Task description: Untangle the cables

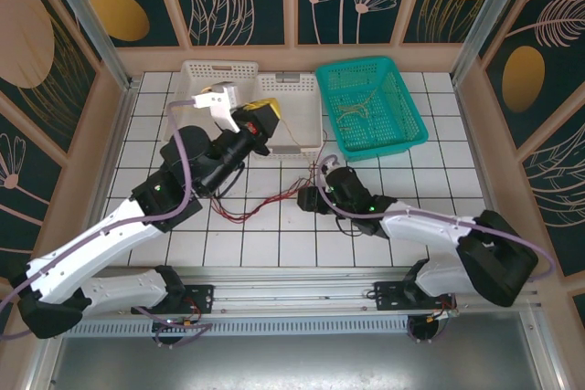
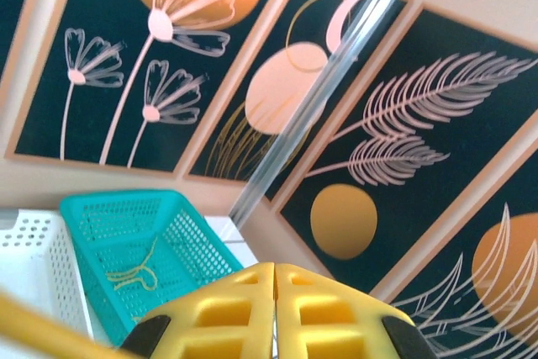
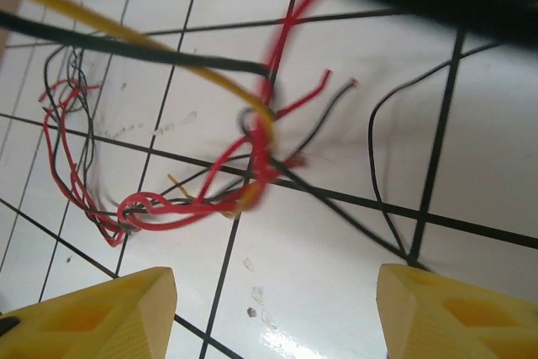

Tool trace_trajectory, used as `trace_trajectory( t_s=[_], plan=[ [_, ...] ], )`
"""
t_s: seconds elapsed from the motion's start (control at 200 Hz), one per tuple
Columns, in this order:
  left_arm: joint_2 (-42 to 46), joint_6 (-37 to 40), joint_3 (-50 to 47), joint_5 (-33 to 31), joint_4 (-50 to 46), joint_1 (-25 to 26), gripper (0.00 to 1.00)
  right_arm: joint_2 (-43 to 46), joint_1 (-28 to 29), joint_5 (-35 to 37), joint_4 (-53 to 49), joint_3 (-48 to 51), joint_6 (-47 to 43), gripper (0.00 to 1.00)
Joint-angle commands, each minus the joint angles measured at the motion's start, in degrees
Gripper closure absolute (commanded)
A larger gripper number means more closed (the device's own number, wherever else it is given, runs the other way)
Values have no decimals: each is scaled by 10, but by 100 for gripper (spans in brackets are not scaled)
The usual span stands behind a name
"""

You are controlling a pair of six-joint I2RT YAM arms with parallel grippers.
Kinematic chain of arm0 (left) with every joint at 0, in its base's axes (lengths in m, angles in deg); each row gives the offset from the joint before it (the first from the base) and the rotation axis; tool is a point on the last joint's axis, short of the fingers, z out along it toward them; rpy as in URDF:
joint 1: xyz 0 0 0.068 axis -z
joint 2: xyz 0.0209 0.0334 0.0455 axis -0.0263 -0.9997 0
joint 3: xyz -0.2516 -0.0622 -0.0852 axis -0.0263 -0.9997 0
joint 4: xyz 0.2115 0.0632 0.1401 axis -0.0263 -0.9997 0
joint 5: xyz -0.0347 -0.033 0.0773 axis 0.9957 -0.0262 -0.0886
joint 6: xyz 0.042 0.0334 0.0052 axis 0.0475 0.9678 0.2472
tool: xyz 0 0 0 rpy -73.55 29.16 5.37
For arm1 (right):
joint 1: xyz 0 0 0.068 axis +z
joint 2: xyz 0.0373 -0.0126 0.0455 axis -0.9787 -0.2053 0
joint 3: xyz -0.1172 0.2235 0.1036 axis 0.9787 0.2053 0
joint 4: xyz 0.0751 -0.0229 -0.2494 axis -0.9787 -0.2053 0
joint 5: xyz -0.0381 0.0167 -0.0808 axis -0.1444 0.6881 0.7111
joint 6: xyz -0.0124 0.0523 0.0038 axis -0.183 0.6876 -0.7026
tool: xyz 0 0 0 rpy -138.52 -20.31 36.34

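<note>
The left arm slants from the near left corner up across the white-tiled bench [image 1: 274, 244]. Its yellow-fingered left pincer [image 1: 265, 116] sits over the white perforated plastic basket [image 1: 196, 75] at the back. In the left wrist view, that left pincer [image 2: 276, 308] has both fingers pressed together with no gap. A blurred yellow strand crosses the lower left corner of that view, and I cannot tell whether it is caught between the fingers.

Just in front of the white basket, between the two arms, lie the thin red, black and yellow-olive cables [image 1: 260, 207]. They are loosely curled on the tiles and trail toward the right arm. The right wrist view shows the cables [image 3: 252, 161] close up. Red loops twist with black strands around a knot near a tile seam. A yellow strand and a black strand run straight from the upper left into that knot. A separate black wire curves alone to the right.

The right pincer [image 1: 313, 198] is low over the right end of the tangle. In its own view, the right pincer [image 3: 273, 317] has its yellow fingers spread wide, with bare tile between them. The cables lie just beyond the tips, untouched.

Farther right, at the back, stands the teal plastic mesh basket [image 1: 358, 64]. A single curled yellow-olive wire [image 1: 355, 114] rests on its floor, also visible from the left wrist [image 2: 139, 271].
</note>
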Motion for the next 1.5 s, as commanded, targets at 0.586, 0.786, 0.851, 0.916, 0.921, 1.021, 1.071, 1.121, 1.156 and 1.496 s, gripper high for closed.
trace_trajectory(
  t_s=[0.586,0.786,0.851,0.916,0.921,1.021,1.071,1.121,1.156,1.496],
  plan=[
    [17,-3,37,-22,27,0,100,44,-35,-90,200,86,-50,57],
    [23,3,35,-36,28,0,100,29,-34,-121,234,104,-47,70],
    [24,3,36,-39,28,-1,100,23,-33,-121,230,102,-46,81],
    [27,6,36,-44,27,-1,100,22,-36,-110,212,95,-46,96],
    [27,7,36,-45,26,-1,100,22,-36,-109,210,95,-46,97],
    [40,26,44,-77,8,0,100,50,-44,-73,178,98,-37,100],
    [51,40,50,-104,-9,-1,100,69,-57,-45,147,100,-27,100],
    [62,55,58,-131,-26,-1,100,88,-77,-31,119,104,-18,100],
    [69,68,61,-148,-35,-1,100,100,-96,-24,95,105,-9,100],
    [113,151,91,-277,-120,-1,100,177,-279,-28,-49,110,25,100]
  ],
)
